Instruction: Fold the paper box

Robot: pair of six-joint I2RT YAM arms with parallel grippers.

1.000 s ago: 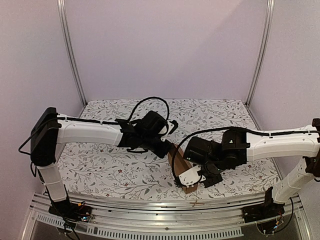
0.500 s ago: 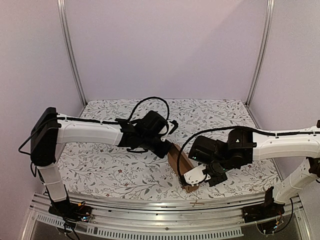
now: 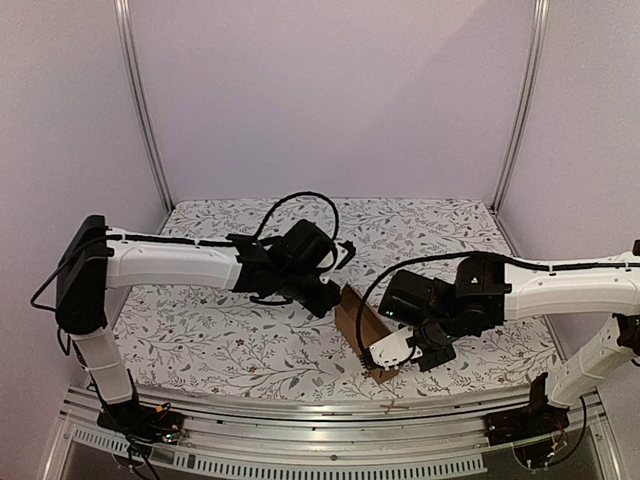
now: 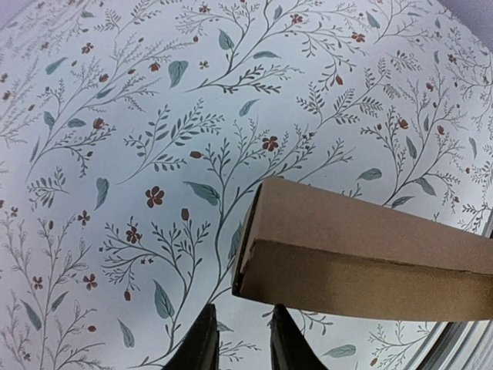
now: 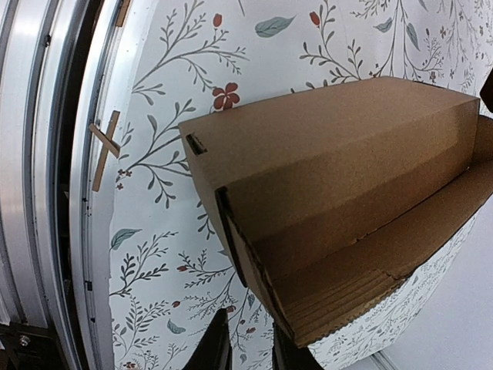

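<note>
I have the paper box (image 3: 357, 328) lying on the tabletop (image 3: 220, 340) close to its near edge, a little right of the middle, running at a slant between my two arms. It is already raised into a long carton: the walls stand, and the end facing the left wrist camera looks shut. The right wrist view shows one long flap (image 5: 370, 262) hanging out along the side with empty slots at the near end, so I judge that closing and tucking are left. The left gripper (image 4: 240, 343) sits just short of the far end, its jaws a narrow gap apart and holding nothing. The right gripper (image 5: 248, 347) hangs at the near end, also narrowly parted, with only cloth showing between its fingers.
</note>
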